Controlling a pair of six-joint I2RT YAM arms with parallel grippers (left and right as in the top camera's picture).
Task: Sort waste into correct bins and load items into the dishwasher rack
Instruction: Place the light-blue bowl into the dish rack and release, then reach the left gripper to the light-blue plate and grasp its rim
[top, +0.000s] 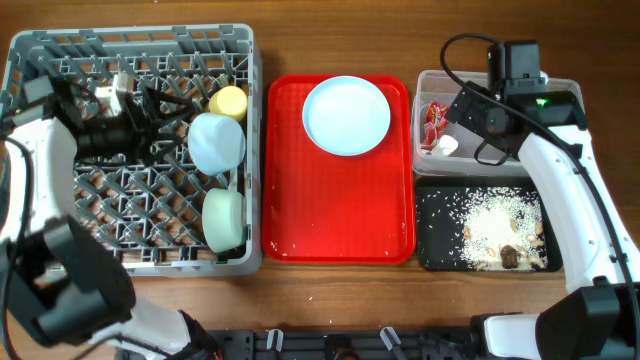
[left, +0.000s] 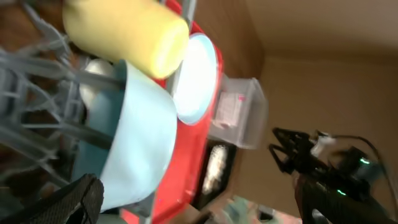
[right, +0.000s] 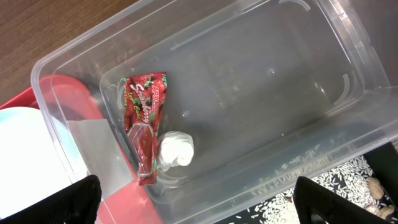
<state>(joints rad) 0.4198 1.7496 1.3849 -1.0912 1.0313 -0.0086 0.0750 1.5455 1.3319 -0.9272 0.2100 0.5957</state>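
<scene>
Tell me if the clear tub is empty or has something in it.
Not empty: the clear tub holds a red wrapper and a white tissue wad, touching, on its floor.

Flat red serving tray (top: 340, 200), centred on a brown wooden table (top: 340, 295).

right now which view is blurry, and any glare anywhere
left wrist view: soft and tilted, the yellow cup close to the lens is smeared and the plate is blown out white; right wrist view: sharp, print on the red wrapper readable, faint sheen on the clear tub; overhead view: even light, crisp.
</scene>
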